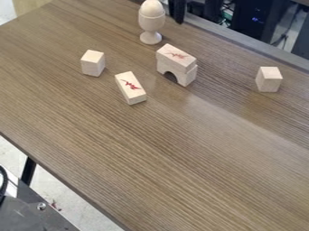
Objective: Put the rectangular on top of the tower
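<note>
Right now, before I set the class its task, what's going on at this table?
Nothing is handling any of the wooden pieces. An upper block with a red mark rests on an arch block, and a loose rectangular block, also red-marked, lies beside them on the table. A goblet-shaped piece and two small blocks stand around them.

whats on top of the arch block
A rectangular block with a red mark rests on the arch block. It covers the arch's upper face, so any marking there can't be seen.
</note>
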Controlling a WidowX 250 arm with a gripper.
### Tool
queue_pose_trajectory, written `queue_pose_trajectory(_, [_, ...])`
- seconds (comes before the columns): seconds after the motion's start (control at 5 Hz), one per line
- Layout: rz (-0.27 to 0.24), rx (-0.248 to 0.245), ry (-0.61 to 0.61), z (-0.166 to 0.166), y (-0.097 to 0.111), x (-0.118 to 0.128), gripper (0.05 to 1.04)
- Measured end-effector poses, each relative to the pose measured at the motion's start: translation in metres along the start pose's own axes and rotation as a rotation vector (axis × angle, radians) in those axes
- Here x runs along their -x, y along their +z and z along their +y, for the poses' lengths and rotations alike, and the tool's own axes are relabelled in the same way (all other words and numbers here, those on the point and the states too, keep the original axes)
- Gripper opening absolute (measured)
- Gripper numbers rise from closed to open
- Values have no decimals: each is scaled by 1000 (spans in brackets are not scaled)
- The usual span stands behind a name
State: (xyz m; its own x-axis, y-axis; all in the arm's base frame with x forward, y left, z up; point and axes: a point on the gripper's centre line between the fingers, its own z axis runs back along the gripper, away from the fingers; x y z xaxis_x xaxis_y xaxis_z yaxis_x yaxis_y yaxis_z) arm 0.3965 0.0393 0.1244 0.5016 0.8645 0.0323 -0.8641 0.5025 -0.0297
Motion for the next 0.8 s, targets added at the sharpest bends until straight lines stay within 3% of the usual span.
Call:
queue_pose_trajectory(0.4, [51, -84, -9, 14, -30, 9, 999])
queue_pose_trajectory(0.8, [44, -72, -35, 22, -18, 15, 999])
